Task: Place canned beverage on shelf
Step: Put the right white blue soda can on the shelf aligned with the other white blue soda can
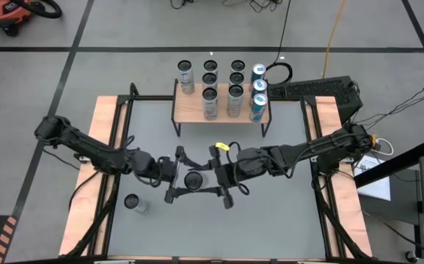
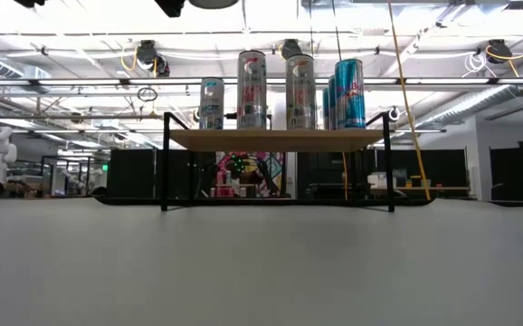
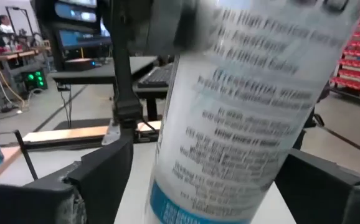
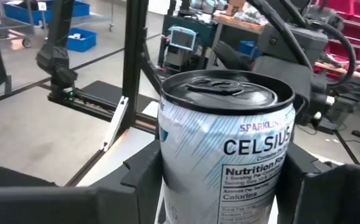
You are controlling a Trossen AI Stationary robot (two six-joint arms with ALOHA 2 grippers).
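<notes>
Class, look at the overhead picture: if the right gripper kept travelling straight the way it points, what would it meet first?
The right gripper points toward the left gripper; the white-and-blue aluminium Celsius can between them comes first, probably already touching.

Mid-table meeting — both grippers on one can

The can (image 1: 194, 179) is held upright in the air above the table's (image 1: 285, 220) centre, between the left gripper (image 1: 185, 178) and the right gripper (image 1: 217, 180). Behind it sits the shelf (image 1: 190, 111) with cans (three rows) on top — a lone can (image 1: 133, 202) stands near the table's front-left.
</notes>
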